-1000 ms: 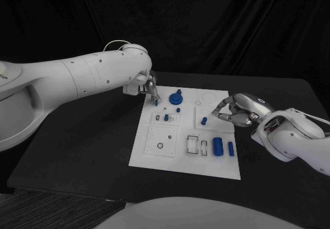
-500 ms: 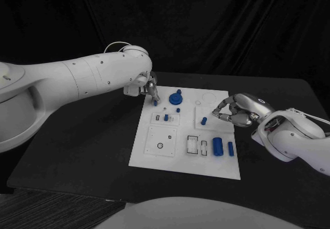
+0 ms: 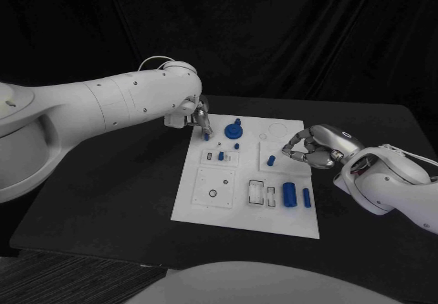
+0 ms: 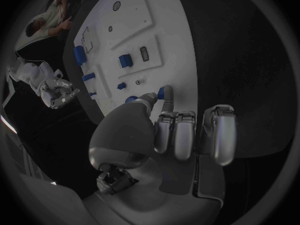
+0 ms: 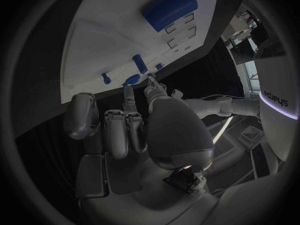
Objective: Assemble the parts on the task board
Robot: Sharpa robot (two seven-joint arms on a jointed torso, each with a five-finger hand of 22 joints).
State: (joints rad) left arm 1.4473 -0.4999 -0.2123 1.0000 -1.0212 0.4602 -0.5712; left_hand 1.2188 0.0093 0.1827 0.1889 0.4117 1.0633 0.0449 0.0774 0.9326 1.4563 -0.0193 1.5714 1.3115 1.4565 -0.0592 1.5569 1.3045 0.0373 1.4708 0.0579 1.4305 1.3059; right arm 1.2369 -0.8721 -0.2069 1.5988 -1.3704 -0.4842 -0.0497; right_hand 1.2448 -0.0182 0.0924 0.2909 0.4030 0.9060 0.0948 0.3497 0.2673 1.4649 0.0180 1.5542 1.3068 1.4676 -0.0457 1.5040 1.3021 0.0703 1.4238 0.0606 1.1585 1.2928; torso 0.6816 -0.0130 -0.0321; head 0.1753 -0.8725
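Almost nothing has changed over the last 1 s. The left hand (image 3: 198, 116) still pinches a small blue peg (image 3: 207, 135) at the task board's (image 3: 223, 212) upper-left corner; the right hand (image 3: 309, 147) stays curled, empty, centre-right. Insertion appears stalled.

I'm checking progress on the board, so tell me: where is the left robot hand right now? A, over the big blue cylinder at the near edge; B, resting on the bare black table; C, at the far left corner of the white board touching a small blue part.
C: the left robot hand pinches a small blue part at the task board's far left corner.
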